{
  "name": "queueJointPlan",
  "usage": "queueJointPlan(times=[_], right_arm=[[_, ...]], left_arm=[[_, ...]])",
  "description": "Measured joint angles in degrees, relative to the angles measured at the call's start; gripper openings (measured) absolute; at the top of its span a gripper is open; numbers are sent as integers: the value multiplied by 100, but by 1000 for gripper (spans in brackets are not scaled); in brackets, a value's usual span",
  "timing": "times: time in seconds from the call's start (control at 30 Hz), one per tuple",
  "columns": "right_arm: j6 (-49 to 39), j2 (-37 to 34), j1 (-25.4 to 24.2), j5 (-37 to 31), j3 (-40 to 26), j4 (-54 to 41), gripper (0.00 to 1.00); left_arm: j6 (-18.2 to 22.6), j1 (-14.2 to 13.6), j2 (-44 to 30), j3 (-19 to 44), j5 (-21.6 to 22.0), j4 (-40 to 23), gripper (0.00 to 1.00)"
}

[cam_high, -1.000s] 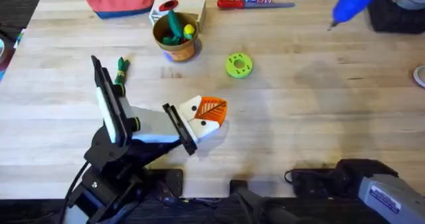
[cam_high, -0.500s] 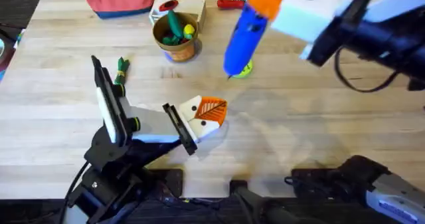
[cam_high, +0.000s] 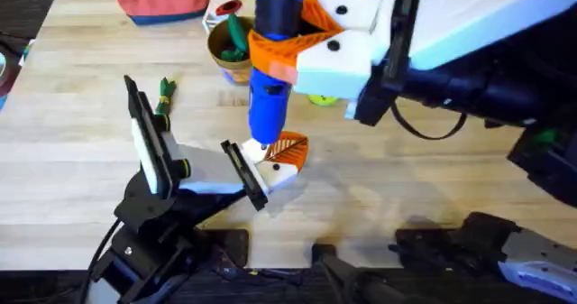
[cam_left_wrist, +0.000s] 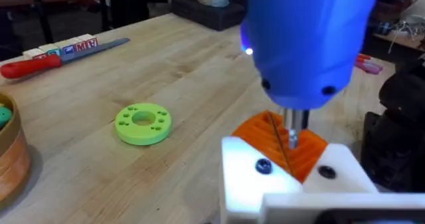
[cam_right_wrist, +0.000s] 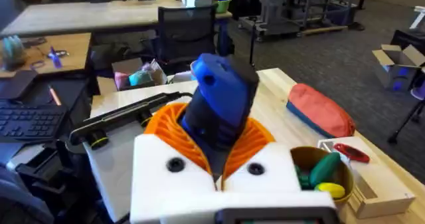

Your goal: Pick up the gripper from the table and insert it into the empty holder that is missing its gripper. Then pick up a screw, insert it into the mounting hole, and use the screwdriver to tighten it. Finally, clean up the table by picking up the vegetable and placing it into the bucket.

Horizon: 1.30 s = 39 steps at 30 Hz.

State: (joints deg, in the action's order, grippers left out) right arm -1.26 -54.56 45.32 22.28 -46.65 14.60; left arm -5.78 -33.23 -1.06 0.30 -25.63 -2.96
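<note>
R arm (cam_high: 311, 47) held the screwdriver (cam_high: 269, 78) clamped in its orange fingers (cam_high: 270, 56), bit pointing down at the holder (cam_high: 270, 169) w/ its orange gripper (cam_high: 288, 147), prob. to line up on the screw hole. L arm's fingers: closed. Vegetable (cam_high: 164, 91) lay on the bench (cam_high: 433, 160) near the bucket (cam_high: 236, 47), w/ bare bench betw. them & open room to the right.
</note>
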Motion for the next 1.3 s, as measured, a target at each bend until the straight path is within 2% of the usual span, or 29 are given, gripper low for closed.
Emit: queueJointPlan(times=[1.3], right_arm=[[-70,-348,0,4,0,300,7]], left_arm=[[0,0,0,0,-2,0,5]])
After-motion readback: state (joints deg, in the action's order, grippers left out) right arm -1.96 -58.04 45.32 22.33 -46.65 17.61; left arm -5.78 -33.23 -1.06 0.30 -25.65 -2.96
